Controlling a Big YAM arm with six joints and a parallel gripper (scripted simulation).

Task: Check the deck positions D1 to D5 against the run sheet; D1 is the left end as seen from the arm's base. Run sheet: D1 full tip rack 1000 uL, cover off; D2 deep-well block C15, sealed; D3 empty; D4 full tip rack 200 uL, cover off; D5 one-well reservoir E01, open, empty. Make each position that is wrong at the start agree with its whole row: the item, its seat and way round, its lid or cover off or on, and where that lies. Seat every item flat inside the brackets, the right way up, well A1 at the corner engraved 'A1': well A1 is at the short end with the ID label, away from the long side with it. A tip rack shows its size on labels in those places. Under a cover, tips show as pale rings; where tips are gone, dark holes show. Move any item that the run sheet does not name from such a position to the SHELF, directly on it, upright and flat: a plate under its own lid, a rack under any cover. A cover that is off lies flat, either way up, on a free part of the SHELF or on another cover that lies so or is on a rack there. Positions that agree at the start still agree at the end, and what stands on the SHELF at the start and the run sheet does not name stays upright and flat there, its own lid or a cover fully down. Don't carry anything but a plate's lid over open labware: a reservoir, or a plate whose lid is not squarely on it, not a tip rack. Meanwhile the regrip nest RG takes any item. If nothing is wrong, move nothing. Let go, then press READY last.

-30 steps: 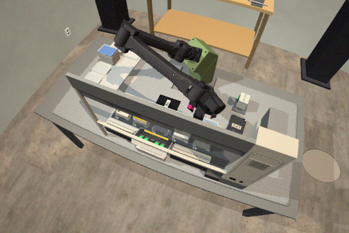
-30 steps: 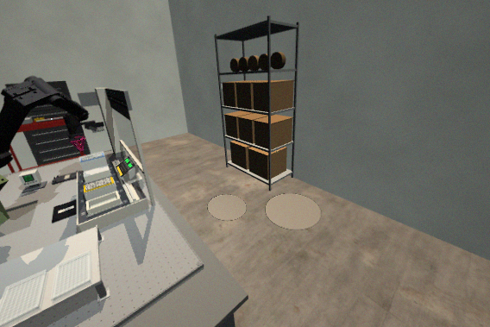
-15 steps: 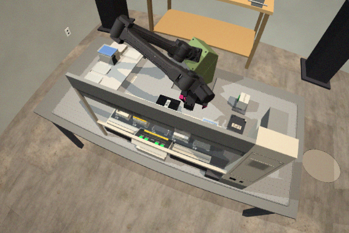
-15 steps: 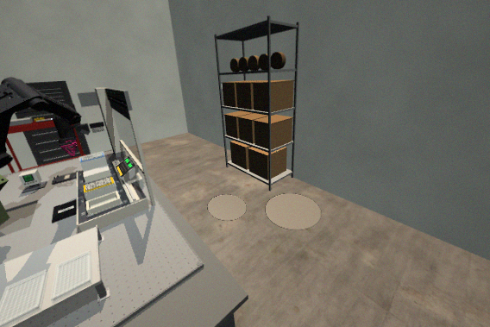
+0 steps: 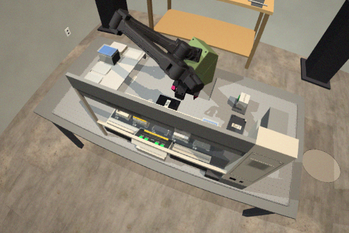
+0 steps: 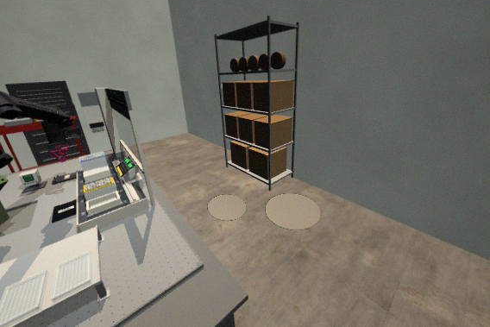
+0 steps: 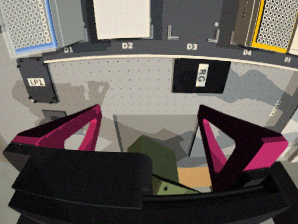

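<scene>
My gripper [image 7: 149, 109] is open and empty, its pink fingers spread wide above the bench in front of the deck; it also shows in the top view [image 5: 185, 93]. In the wrist view the deck row runs along the top. A blue-framed tip rack [image 7: 23, 6] sits at D1, a pale flat-topped block [image 7: 120, 3] at D2, the bare dark seat of D3 [image 7: 193, 3], and a yellow-framed tip rack [image 7: 276, 10] at D4. D5 is mostly out of the wrist view. A black pad with a white label [image 7: 201, 75] lies just below D3.
The SHELF [image 5: 115, 65] at the far left holds a blue-topped rack [image 5: 108, 53] and several pale flat covers or plates. A grey gantry beam [image 5: 160, 115] spans the deck front. A green-lit button box [image 5: 243, 100] and a second black pad [image 5: 236, 123] are at the right.
</scene>
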